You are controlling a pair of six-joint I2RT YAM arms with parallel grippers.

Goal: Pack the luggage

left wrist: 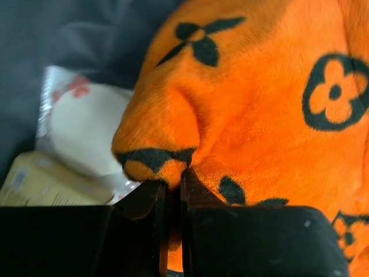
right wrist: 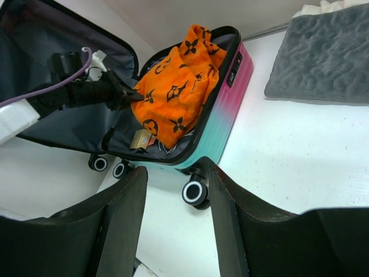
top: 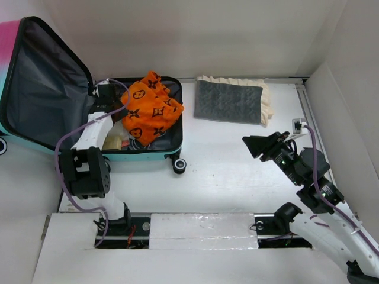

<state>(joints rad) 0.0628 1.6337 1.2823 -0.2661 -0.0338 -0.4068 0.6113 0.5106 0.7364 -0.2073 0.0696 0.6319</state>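
The luggage (top: 142, 157) lies open on the counter (top: 237, 177), in the upper left of the top view, with its lid leaning back to the left. My left hand (left wrist: 173, 180) is clenched on a fold of the orange cloth (top: 153, 109), which is heaped inside the luggage. My right hand (right wrist: 176, 170) is released and holds nothing, at the right side of the frame. A grey mat (top: 229, 102) lies just right of the luggage.

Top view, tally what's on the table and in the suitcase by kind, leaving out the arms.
Suitcase: 1
Cloth items: 3 (orange blanket, grey mat, cream towel)
Packets in the case: 2 (white packet, yellow packet)
Total: 6
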